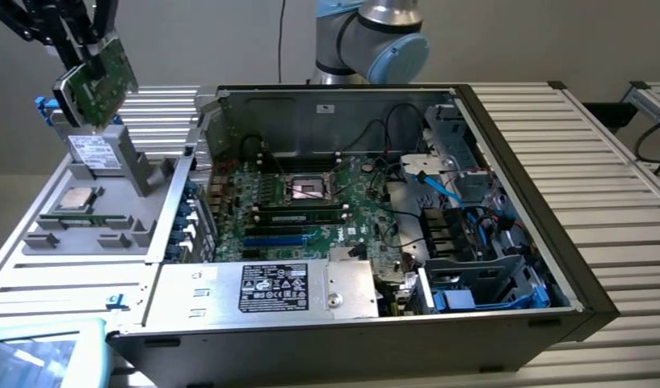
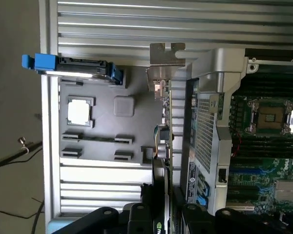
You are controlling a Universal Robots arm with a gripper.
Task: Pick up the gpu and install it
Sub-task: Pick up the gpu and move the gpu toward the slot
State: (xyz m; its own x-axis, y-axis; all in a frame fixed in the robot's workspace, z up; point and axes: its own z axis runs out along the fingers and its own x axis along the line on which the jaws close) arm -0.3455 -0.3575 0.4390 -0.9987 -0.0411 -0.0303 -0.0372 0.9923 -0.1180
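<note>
**A:** Green board, bright metal bracket: is that the gpu point(image 1: 97, 77) up in the claw point(image 1: 84, 61)?

**B:** Yes. The claw's black fingers point(image 1: 73, 40) are clamped on the card near its upper edge. The card hangs tilted in the air, clear of everything under it.

**A:** What sits beneath the claw?

**B:** Right below it a labelled drive point(image 1: 93, 150) stands upright in a grey tray point(image 1: 49, 236). Lower in that tray, further from the claw, lies a square silver processor point(image 1: 77, 198).

**A:** And from the wrist?

**B:** The gpu shows edge-on, running straight out from between the fingers, with its bracket point(image 2: 163, 54) at the far end from the claw. To one side of the card is the grey tray, with the processor and a blue-clipped drive point(image 2: 80, 68). To the other side is the open computer case point(image 2: 219, 63) with the motherboard point(image 2: 268, 161) inside.

**A:** How deep is the grip?

**B:** Hard to say; where the pads meet the card it's too dark to tell.

**A:** Is the case close?

**B:** In the exterior view it lies well apart from the claw, towards the exterior view's right, on the slatted metal counter point(image 1: 594, 153). The robot arm point(image 1: 373, 40) rises behind it
</note>
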